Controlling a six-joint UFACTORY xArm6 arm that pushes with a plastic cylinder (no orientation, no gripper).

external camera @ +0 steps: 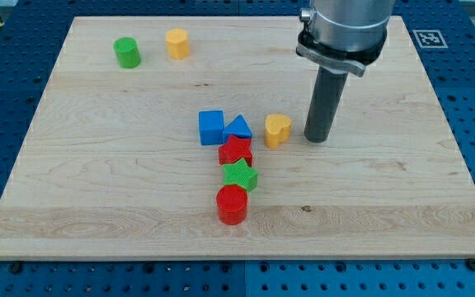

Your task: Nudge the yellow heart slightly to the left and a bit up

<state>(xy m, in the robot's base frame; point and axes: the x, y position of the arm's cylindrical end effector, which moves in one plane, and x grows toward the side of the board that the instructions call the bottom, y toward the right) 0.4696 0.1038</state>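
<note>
We are resting my tip (317, 138) at three o'clock of the yellow heart (277, 129); no pincer is showing. Pushing too hard is risking ramming the blue triangle (238, 127).

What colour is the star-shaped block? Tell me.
Green: the star, seen in the camera view.

My tip (320, 138) is dark grey, almost black, under a silvery metal collar (340, 33). Just left of it I see the yellow heart (277, 130). Further left sit a blue triangle (238, 128) and a blue cube (211, 127). Below those, left of my tip, come a red block (236, 152), a green star (240, 176) and a red cylinder (232, 205). Far up-left are a yellow block (177, 43) and a green cylinder (126, 52). The bench (97, 165) is pale wood with fine grain, on a blue perforated base (7, 99).
</note>
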